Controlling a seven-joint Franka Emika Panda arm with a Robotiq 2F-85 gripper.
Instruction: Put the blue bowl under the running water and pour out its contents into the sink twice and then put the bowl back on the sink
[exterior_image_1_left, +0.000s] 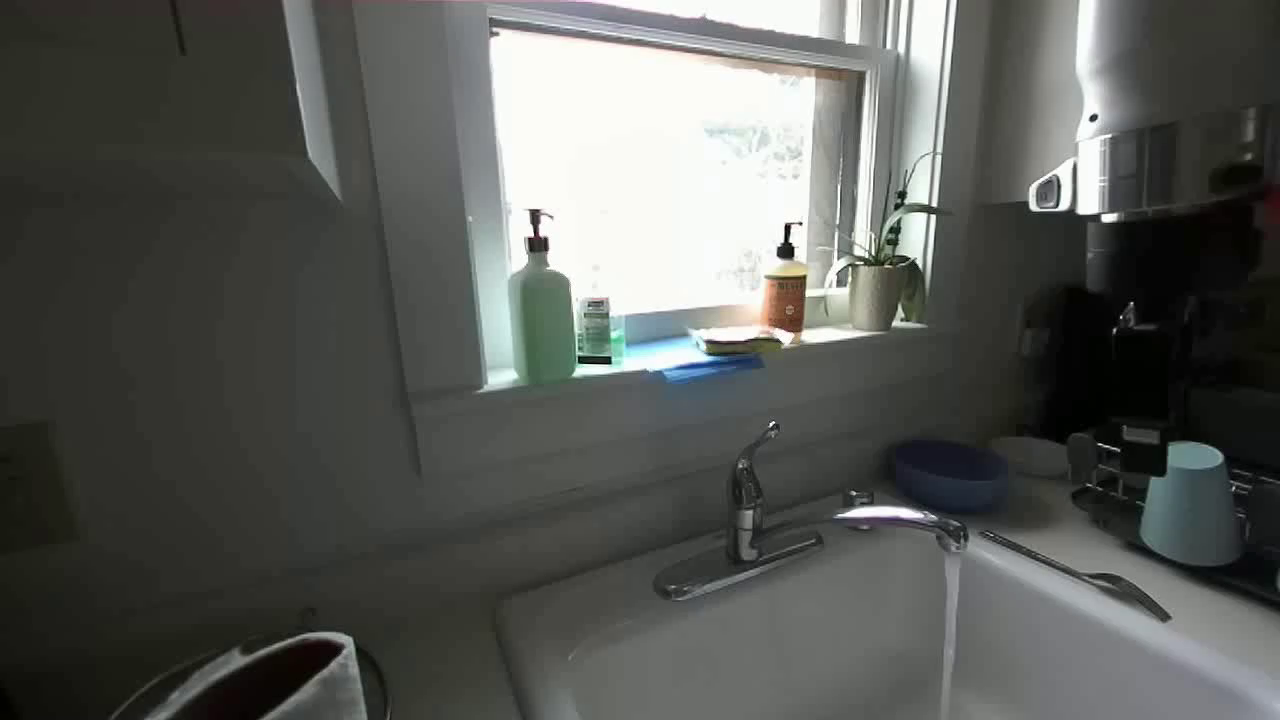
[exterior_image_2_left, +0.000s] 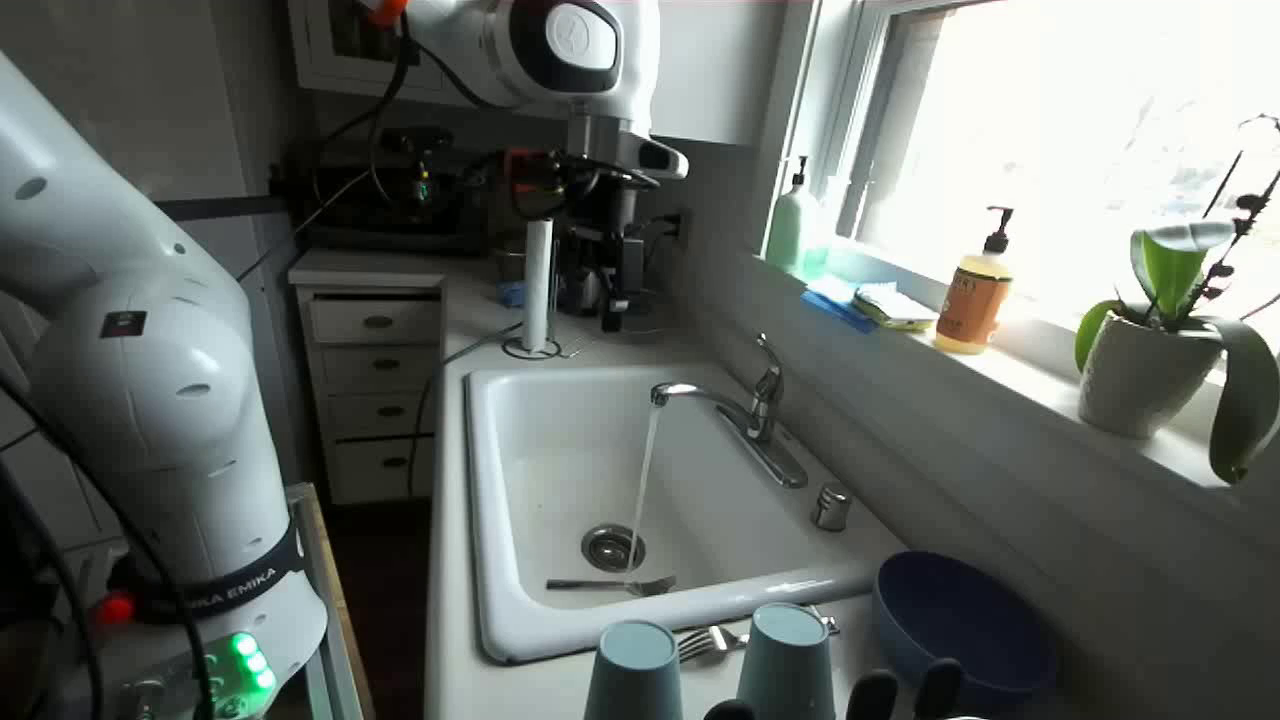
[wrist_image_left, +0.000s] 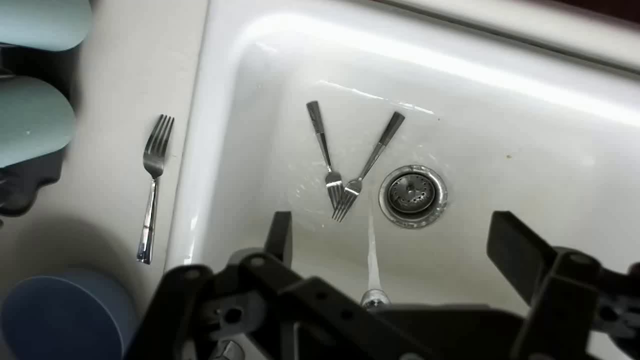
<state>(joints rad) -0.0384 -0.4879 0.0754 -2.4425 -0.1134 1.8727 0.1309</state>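
Item: sink (exterior_image_2_left: 492, 500), white, broad-rimmed. Receives both pours; I would tip each well inside it, near the drain (wrist_image_left: 412, 192).

Item: faucet (exterior_image_1_left: 744, 540), chrome, running water (wrist_image_left: 371, 247) falling from it. I would hold the blue bowl (wrist_image_left: 62, 320) level in that stream to fill before tipping.

Item: blue bowl, upright on the counter (wrist_image_left: 125, 60), just beside the sink's corner and near the wall (exterior_image_2_left: 1150, 600). Fetching it is, I judge, my step in hand: descend squarely, one finger inside the rim and one outside, on the side away from the wall. It looks smooth, so I expect slip once wet.

Item: gripper (wrist_image_left: 397, 245), jaws spread wide, holding nothing. The wrist view looks down on the sink; I should rise clear of the faucet before crossing to the bowl.

Item: fork (wrist_image_left: 154, 165), on the counter between sink and cups (wrist_image_left: 35, 117); keep fingers off it.

Markings. Arm (exterior_image_2_left: 150, 400): its base band (exterior_image_2_left: 225, 593) reads EMIKA, the word before it partly lost around the curve. Green pump bottle (exterior_image_1_left: 543, 320): no print I can make out. Orange-labelled bottle (exterior_image_1_left: 785, 298): MEYER'S, as best I can read. Small bottle (exterior_image_1_left: 597, 335): label too small to read.
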